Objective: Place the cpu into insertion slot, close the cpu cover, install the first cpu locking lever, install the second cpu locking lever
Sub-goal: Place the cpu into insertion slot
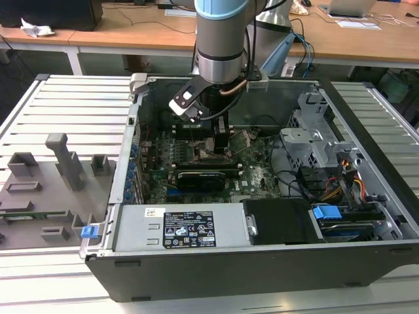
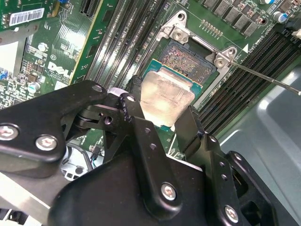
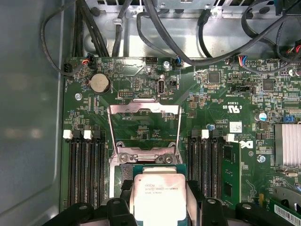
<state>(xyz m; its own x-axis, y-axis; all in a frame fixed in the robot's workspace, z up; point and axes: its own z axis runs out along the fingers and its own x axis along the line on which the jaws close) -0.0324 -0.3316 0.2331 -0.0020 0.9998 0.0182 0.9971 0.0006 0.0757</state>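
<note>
My gripper (image 2: 162, 107) is shut on the cpu (image 2: 165, 98), its black fingers (image 2: 135, 90) pressing two opposite edges of the silver-grey chip. The chip hangs slightly tilted over the near part of the insertion slot (image 2: 189, 57), whose field of contacts still shows beyond it. In the first wrist view the cpu (image 3: 159, 195) sits between the fingertips of the gripper (image 3: 160, 201). The cpu cover (image 3: 145, 123) is swung open beyond the slot. A thin metal lever (image 2: 270, 79) sticks out beside the slot. In the exterior view the gripper (image 1: 221, 142) reaches down into the computer case over the green motherboard (image 1: 256, 175).
Black memory slots (image 3: 83, 169) flank the socket on both sides. A black card (image 1: 200, 176), the grey power supply (image 1: 177, 229), a drive cage (image 1: 315, 140) and bundled cables (image 3: 155, 33) crowd the case. A grey fixture tray (image 1: 39, 190) lies at the exterior view's left.
</note>
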